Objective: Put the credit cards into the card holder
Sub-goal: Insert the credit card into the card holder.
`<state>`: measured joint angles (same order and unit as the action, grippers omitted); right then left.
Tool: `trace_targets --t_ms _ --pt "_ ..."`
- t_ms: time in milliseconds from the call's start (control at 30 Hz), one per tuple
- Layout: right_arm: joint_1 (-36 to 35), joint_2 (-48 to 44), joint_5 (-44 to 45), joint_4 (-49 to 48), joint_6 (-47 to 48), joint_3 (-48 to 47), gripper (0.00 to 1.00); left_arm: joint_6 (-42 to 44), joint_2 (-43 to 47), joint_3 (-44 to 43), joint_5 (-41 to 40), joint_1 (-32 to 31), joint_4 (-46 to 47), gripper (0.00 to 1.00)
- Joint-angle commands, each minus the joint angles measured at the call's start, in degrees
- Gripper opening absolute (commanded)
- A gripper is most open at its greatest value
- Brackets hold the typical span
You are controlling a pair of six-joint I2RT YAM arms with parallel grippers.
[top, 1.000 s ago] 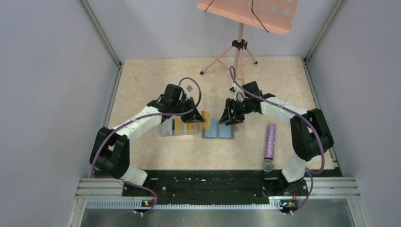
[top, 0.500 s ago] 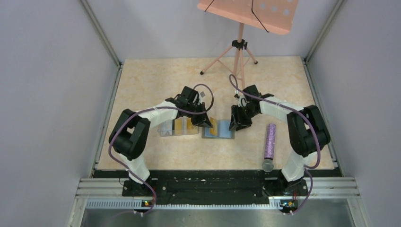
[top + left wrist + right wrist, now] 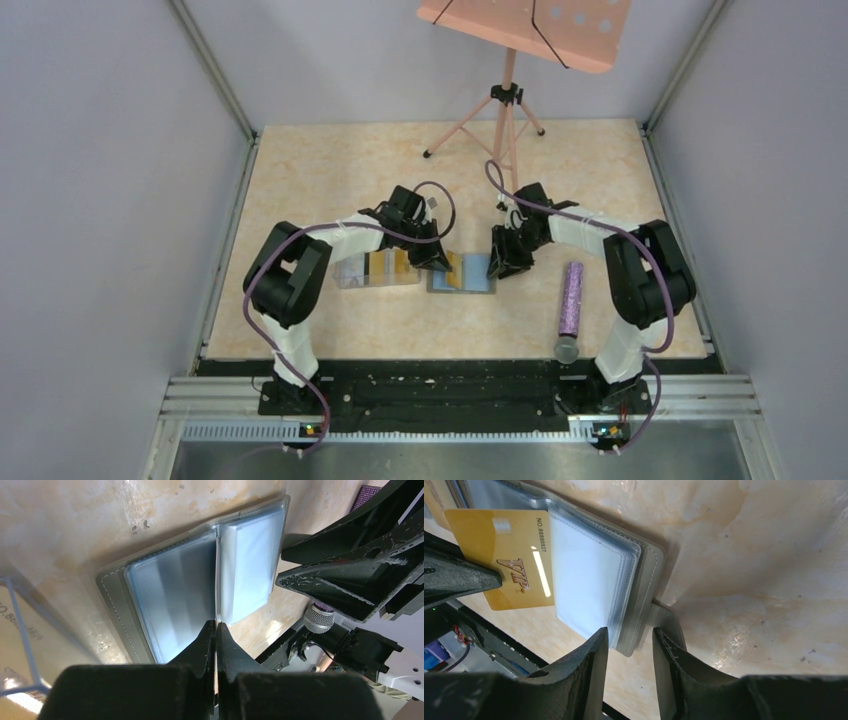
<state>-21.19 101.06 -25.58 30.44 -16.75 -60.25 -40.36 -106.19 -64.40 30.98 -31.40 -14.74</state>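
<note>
The card holder (image 3: 470, 276) lies open on the table, pale clear pockets up (image 3: 195, 585). My left gripper (image 3: 440, 257) is shut on a gold credit card (image 3: 506, 550) marked VIP, held edge-down over the holder's left half near the fold. In the left wrist view only the card's thin edge shows between the jaws of the left gripper (image 3: 216, 626). My right gripper (image 3: 630, 636) is open and straddles the holder's right edge (image 3: 644, 605), the grey cover between its fingers. More orange and yellow cards (image 3: 386, 264) lie in a clear box.
The clear plastic box (image 3: 352, 272) sits just left of the holder. A purple microphone (image 3: 571, 298) lies to the right. A pink music stand (image 3: 525, 22) on a tripod (image 3: 497, 112) stands at the back. Grey walls enclose the table.
My left arm has carried the gold card rightward and down from above the holder's left edge to near its fold. My right gripper has come down to the holder's right edge and its jaws have narrowed.
</note>
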Motion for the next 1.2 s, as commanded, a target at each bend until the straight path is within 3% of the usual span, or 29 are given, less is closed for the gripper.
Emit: trace_targets --t_ms 0,533,900,1167 --pt "0.5 0.8 -1.0 -2.0 -0.3 0.8 0.38 0.5 -1.0 -2.4 0.9 -0.1 2.9 0.0" --pt "0.5 1.7 -1.7 -2.7 -0.4 1.5 0.31 0.6 0.8 -2.8 0.2 0.3 3.1 0.0" --pt "0.5 2.0 -2.5 -2.7 -0.4 1.5 0.16 -0.6 3.3 -1.9 0.2 0.3 2.9 0.0" --pt "0.5 2.2 -2.6 -2.7 -0.5 1.5 0.11 -1.4 5.4 -1.2 -0.4 0.8 2.7 0.0"
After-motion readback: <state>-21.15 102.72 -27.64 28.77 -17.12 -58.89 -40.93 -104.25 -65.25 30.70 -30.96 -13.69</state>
